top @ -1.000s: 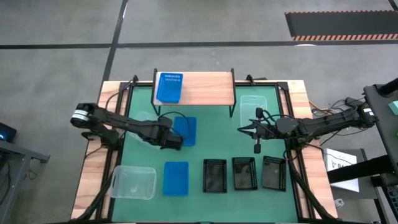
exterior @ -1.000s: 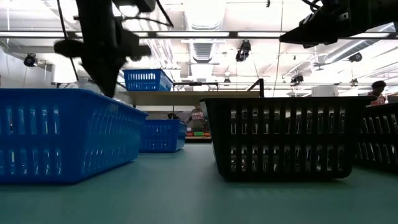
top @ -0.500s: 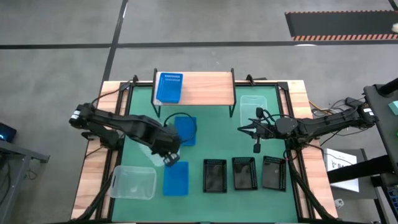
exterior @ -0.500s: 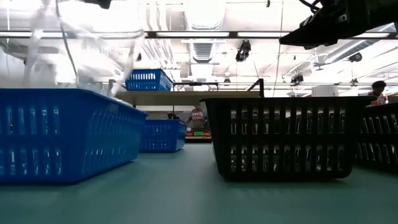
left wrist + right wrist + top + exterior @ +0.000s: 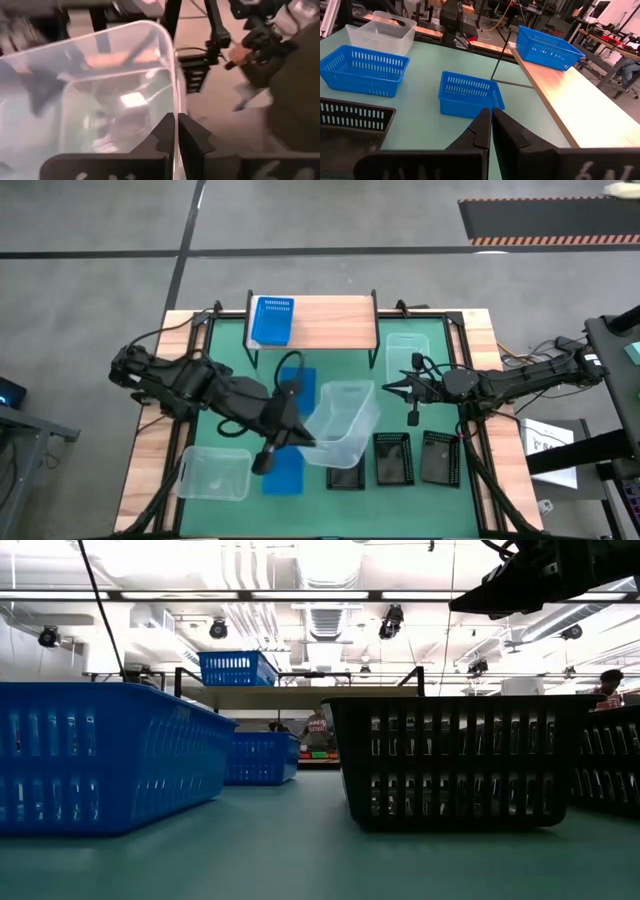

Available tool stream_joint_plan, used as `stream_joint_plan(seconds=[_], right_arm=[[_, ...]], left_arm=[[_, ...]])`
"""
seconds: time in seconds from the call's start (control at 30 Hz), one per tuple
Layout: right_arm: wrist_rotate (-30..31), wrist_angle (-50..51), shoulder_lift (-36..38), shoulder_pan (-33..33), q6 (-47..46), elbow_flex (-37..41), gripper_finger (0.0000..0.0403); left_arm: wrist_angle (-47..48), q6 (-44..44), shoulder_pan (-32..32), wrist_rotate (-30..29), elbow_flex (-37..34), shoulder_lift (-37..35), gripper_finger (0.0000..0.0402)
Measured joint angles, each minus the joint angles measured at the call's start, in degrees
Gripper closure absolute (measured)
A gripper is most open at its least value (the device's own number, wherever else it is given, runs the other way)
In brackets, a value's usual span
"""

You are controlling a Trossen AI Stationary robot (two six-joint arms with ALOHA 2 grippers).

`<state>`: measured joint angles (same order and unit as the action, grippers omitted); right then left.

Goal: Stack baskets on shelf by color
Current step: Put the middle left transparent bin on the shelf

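My left gripper (image 5: 302, 432) is shut on a clear basket (image 5: 342, 424) and holds it high over the middle of the table. One blue basket (image 5: 271, 320) stands on the left end of the wooden shelf (image 5: 335, 322). Two more blue baskets (image 5: 299, 383) (image 5: 283, 471) rest on the green table. Another clear basket (image 5: 214, 473) lies near left, and a third (image 5: 407, 355) at the right. Black baskets (image 5: 392, 458) (image 5: 440, 458) stand in the near row, with one (image 5: 345, 476) partly hidden under the held basket. My right gripper (image 5: 398, 388) hangs shut and empty at the right. My left gripper pinches the clear basket's side wall at its rim (image 5: 173, 102). One finger (image 5: 161, 134) is inside the basket and the other (image 5: 192, 134) is outside. The fingers come from the table's left, slanting a little down. The basket hangs tilted, lifted clear of the table.
The shelf's middle and right stretch (image 5: 345, 320) is bare wood. Its black legs (image 5: 375, 330) stand on the table's far part. Cables run along the wooden table edges (image 5: 470, 340). In the low view a blue basket (image 5: 100, 755) and a black basket (image 5: 455, 760) fill the foreground.
My left gripper has risen and gone toward the table's right and near edge, rolling as it went, still shut. The clear basket has come up from the table at the left-middle, lifted clear and turned about, and now hangs over the near row.
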<state>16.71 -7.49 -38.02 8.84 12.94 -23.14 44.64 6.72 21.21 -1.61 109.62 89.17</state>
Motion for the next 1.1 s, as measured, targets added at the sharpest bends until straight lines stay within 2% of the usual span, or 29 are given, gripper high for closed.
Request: stream_joint_plan(seconds=[0.07, 0.23, 0.3, 0.57, 0.77, 1.1], right_arm=[[0.0, 0.0, 0.0, 0.0, 0.0, 0.0, 0.0394], [0.0, 0.1, 0.0, 0.0, 0.1, 0.0, 0.0394], [0.0, 0.1, 0.0, 0.0, 0.1, 0.0, 0.0394], [0.0, 1.1, 0.0, 0.0, 0.2, 0.0, 0.0394], [1.4, 1.6, 0.0, 0.0, 0.2, 0.0, 0.0394], [1.4, 2.2, 0.0, 0.0, 0.1, 0.0, 0.0394]], left_arm=[[0.1, -5.9, -0.8, -2.6, -0.1, 0.0, 0.0401], [0.0, -13.4, -4.3, -18.1, -0.5, 0.7, 0.0401], [0.0, -16.4, -6.3, -21.5, -0.5, 1.7, 0.0401], [4.6, -22.9, -15.8, -22.5, -0.5, 7.7, 0.0401], [5.8, -23.6, -22.2, -22.9, -0.5, 12.7, 0.0401], [8.2, -23.7, -27.8, -22.7, -0.6, 16.2, 0.0402]])
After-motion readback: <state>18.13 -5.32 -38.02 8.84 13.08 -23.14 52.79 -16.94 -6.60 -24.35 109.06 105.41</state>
